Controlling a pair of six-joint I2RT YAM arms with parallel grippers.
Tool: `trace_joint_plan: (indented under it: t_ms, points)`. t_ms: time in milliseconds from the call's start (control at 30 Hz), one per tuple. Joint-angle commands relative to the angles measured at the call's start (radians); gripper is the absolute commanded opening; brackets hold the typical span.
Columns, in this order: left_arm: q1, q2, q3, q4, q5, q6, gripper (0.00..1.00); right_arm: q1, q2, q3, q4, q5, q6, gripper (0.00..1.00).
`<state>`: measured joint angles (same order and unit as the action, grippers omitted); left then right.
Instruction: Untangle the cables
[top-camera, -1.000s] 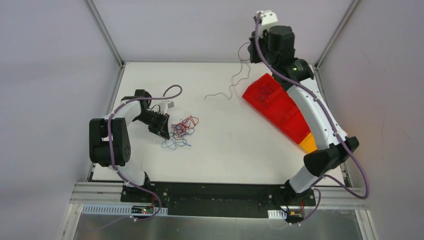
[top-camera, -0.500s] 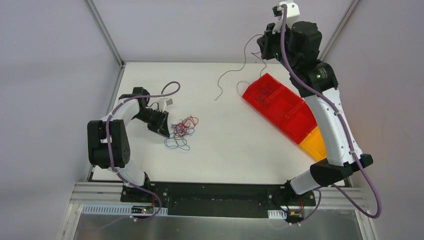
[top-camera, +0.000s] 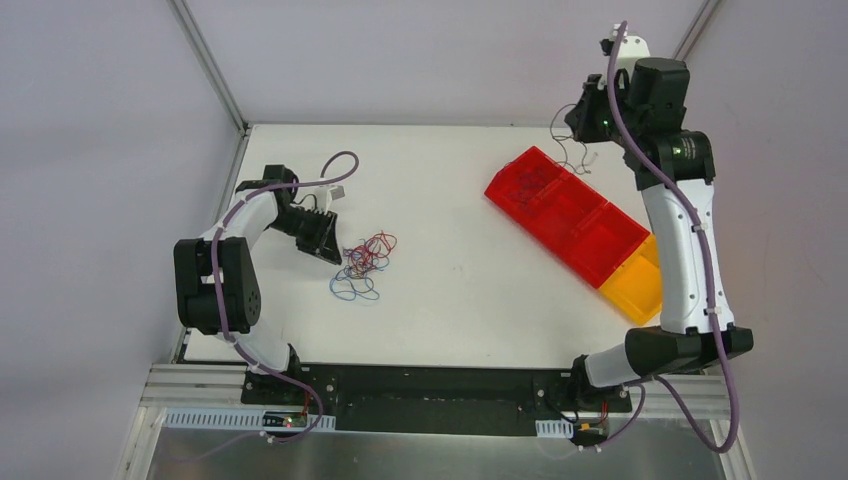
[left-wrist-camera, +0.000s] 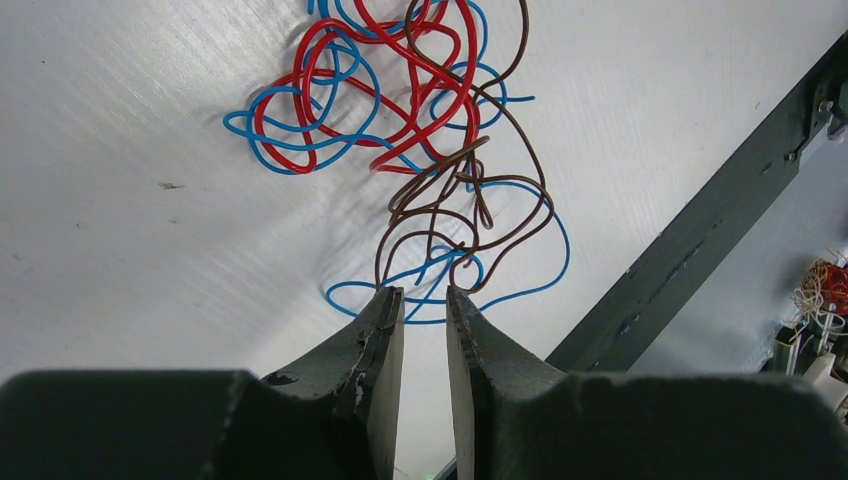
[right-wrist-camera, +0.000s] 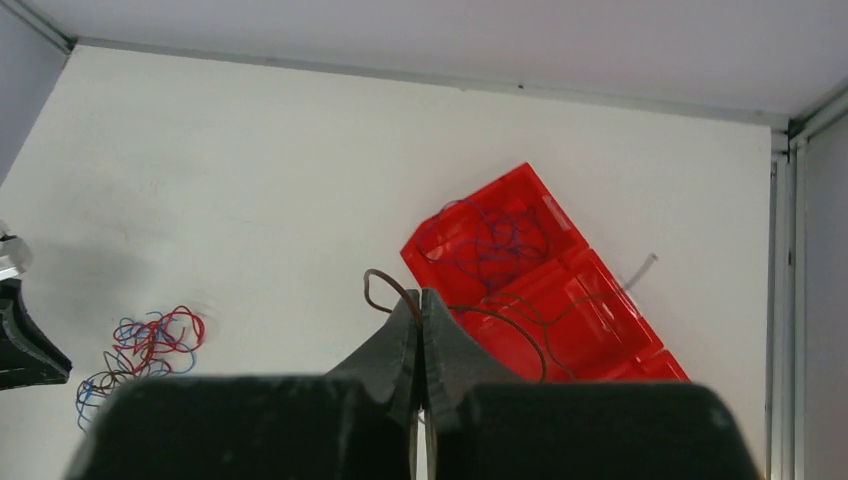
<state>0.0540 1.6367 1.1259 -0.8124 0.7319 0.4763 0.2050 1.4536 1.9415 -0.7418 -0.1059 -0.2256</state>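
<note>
Loosely tangled red, blue, brown cables (top-camera: 362, 265).

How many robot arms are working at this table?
2. The left arm reaches low to the tangled cables on the left; the right arm is raised beside the red tray, pinching a brown cable.

The right hand (top-camera: 588, 112), pinched on a dark wire (top-camera: 560, 148), has swung from the upper middle of the frame to the upper right, lifting the wire's trailing end off the tabletop (top-camera: 450, 300) to dangle over the red tray's (top-camera: 590, 240) far end.
</note>
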Motion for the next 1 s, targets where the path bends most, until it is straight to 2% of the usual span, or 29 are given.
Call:
trace_joint_plan:
  t_ms: [0,167,533,967]
  points:
    - [0.005,0.013,0.034,-0.022,0.036,-0.006,0.23,-0.137,0.007,-0.068,0.012,-0.13,0.034,0.0]
    - [0.004,0.012,0.029,-0.024,0.023,0.0,0.23,-0.238,0.063,-0.042,0.013,-0.235,0.054,0.0]
    - [0.005,0.022,0.009,-0.023,0.023,-0.002,0.23,-0.255,0.083,-0.02,0.029,-0.361,0.069,0.0]
    - [0.005,0.061,0.041,-0.023,0.018,-0.015,0.23,-0.261,0.177,0.119,0.059,-0.437,0.176,0.0]
